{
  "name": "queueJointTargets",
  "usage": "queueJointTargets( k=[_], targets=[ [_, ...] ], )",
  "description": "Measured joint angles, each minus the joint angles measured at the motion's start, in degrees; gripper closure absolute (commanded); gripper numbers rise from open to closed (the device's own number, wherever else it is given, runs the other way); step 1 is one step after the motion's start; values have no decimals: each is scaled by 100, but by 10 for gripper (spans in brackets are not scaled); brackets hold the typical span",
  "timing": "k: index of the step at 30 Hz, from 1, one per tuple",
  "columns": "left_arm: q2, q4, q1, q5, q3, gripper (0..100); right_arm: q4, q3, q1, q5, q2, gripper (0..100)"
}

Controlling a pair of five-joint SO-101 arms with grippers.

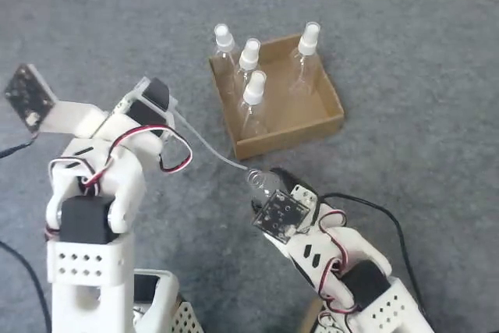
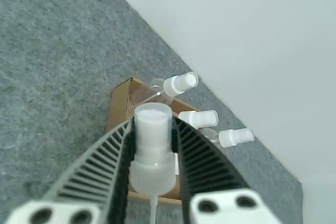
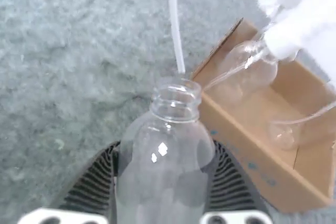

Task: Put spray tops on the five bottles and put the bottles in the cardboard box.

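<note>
A white wall (image 2: 252,24) backs the grey, carpet-textured bench (image 1: 405,76). The cardboard box (image 1: 292,134) sits toward the far edge and holds capped clear bottles (image 1: 253,103), all upright. The left wrist view shows the ribbed black left fingers (image 2: 107,158) clamping a white spray top (image 2: 153,145). In the right wrist view the right fingers (image 3: 228,179) grip the open bottle (image 3: 165,166) beside the box's near wall. The thin dip tube (image 3: 175,30) ends at its neck.
</note>
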Motion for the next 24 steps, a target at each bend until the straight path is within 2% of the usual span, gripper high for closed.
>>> queueJointTargets(
  k=[5,13,19,24],
  targets=[
    [-62,0,18,-9,0,988,0,79,-18,18,-308,968],
    [-1319,-105,105,-185,9,988,0,237,-18,229,-369,967],
    [-1802,-141,404,-246,651,988,0,237,-18,229,-369,968],
    [-2268,-255,387,-273,1029,988,0,237,-220,229,-369,968]
  ],
)
